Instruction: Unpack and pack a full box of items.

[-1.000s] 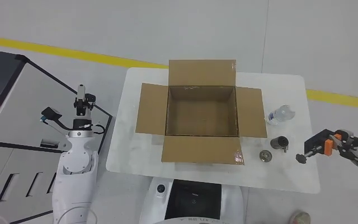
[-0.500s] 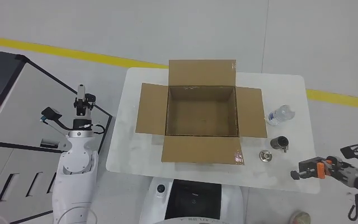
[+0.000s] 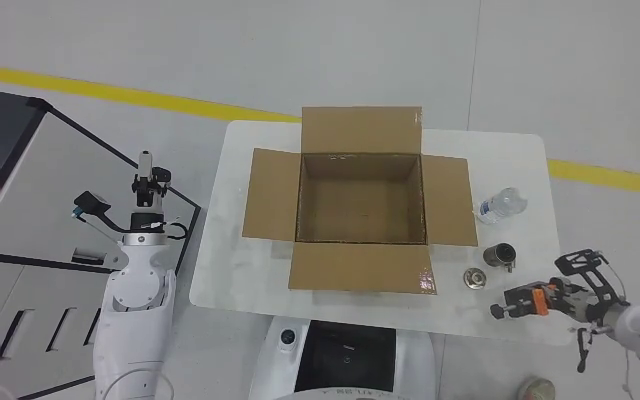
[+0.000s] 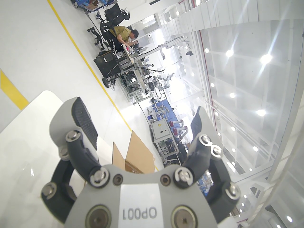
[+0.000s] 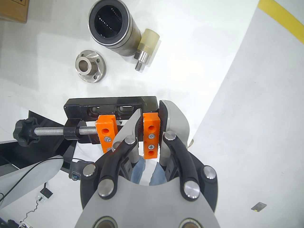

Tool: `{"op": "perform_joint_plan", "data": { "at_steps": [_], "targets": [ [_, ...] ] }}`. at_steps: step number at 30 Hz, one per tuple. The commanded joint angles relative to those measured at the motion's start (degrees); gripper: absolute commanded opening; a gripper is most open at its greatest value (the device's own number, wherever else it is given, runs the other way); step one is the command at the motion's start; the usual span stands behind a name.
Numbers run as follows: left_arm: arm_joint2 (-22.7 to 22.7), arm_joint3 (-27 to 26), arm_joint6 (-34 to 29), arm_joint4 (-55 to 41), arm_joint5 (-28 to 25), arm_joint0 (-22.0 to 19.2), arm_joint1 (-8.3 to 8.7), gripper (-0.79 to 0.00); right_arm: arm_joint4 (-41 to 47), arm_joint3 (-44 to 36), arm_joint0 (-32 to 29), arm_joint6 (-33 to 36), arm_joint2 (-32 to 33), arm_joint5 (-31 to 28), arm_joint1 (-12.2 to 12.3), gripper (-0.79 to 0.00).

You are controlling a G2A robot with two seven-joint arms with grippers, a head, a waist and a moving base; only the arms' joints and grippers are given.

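Clamp (image 5: 111, 106), partly hidden, is pinched in the right gripper (image 5: 151, 119); the left gripper (image 4: 139, 112) is spread.

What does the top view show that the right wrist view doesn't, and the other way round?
Top view: the whole open cardboard box with its four flaps spread, and a plastic bottle beside it on the table.
Right wrist view: up close, the right end effector shut on one orange block of the clamp, and a small threaded stud with a pale cap right beside the metal cylinder.
Both: the clamp, the metal cylinder, the round flange and the white table.
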Motion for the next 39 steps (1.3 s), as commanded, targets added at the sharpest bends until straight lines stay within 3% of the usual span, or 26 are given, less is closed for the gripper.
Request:
{"op": "perform_joint_plan", "data": {
  "at_steps": [1, 6, 23, 24, 28, 31, 39],
  "targets": [
    [0.0, 0.0, 0.0, 0.0, 0.0, 0.0, 0.0, 0.0, -1.8, 1.2, 2.3, 0.0, -2.6, 1.3, -0.1, -0.785],
    [0.0, 0.0, 0.0, 0.0, 0.0, 0.0, 0.0, 0.0, -4.5, 5.4, 7.1, 0.0, -6.9, 4.3, -0.4, -0.785],
    [0.0, 0.0, 0.0, 0.0, 0.0, 0.0, 0.0, 0.0, -5.4, 13.9, 17.2, 0.7, -14.6, 6.5, -1.6, -0.785],
    [0.0, 0.0, 0.0, 0.0, 0.0, 0.0, 0.0, 0.0, -5.1, 14.0, 17.3, 0.6, -14.5, 6.2, -1.7, -0.773],
    [0.0, 0.0, 0.0, 0.0, 0.0, 0.0, 0.0, 0.0, -3.6, 14.0, 17.3, 1.2, -13.3, 4.4, -1.6, -0.468],
    [0.0, 0.0, 0.0, 0.0, 0.0, 0.0, 0.0, 0.0, -2.3, 13.5, 16.8, 1.7, -12.3, 3.6, -1.5, -0.425],
    [0.0, 0.0, 0.0, 0.0, 0.0, 0.0, 0.0, 0.0, 1.4, 10.7, 13.8, 2.7, -7.3, 0.4, -1.1, -0.422]
  ]
}}
